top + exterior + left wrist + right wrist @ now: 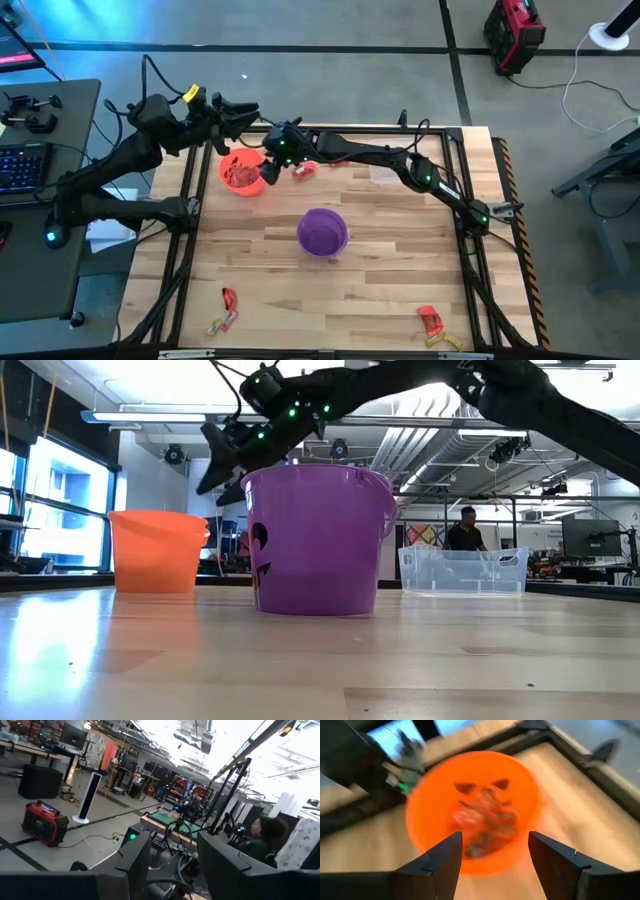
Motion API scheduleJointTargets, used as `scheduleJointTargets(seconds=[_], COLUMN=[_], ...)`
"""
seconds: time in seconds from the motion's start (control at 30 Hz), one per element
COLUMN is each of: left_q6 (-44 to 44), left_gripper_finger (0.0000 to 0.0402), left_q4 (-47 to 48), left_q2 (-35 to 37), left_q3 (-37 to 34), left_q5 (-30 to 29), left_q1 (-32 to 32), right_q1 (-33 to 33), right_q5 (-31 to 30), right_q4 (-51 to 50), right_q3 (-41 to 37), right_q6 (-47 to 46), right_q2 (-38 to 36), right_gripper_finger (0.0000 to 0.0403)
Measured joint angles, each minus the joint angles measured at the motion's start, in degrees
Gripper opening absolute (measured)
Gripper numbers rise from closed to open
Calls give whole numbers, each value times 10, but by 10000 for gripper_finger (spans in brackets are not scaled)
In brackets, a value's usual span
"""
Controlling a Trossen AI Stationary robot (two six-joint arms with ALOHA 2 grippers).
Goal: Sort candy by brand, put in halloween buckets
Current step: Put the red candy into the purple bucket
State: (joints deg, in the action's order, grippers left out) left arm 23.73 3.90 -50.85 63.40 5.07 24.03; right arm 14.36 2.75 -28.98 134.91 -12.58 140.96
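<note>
Wooden tabletop (400, 270): red and yellow wrapped candy (432, 322) along near edge; purple plastic bucket (323, 232) mid-table; orange plastic bucket (242, 172) beyond, candy inside; right gripper (277, 160) above it, jaws apart, empty; left gripper (250, 112) raised, parted

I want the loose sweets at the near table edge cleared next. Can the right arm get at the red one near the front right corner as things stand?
Probably yes. The right gripper hangs open and empty over the orange bucket at the far side. The red candy lies on bare table, nothing beside it but a yellow wrapper, though the arm must swing back.
</note>
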Motion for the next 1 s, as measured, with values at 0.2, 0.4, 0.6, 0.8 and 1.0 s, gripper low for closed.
scheduleJointTargets(seconds=[0.2,0.4,0.6,0.8,1.0], left_q6=[-5,-34,-15,3,-29], left_gripper_finger=[154,154,154,154,154], left_q4=[29,98,187,314,342], left_q2=[7,5,-34,-163,-341], left_q3=[0,0,0,7,92], left_q5=[3,-8,-53,0,16], left_q1=[0,0,0,43,109], right_q1=[34,80,102,100,92], right_q5=[-60,-60,-56,-59,-66], right_q4=[-120,-301,-351,-271,-173], right_q3=[1,-1,-98,-347,-588], right_q6=[93,144,154,102,-48], right_q2=[-66,-110,-182,-347,-543], right_gripper_finger=[222,222,222,222,222])
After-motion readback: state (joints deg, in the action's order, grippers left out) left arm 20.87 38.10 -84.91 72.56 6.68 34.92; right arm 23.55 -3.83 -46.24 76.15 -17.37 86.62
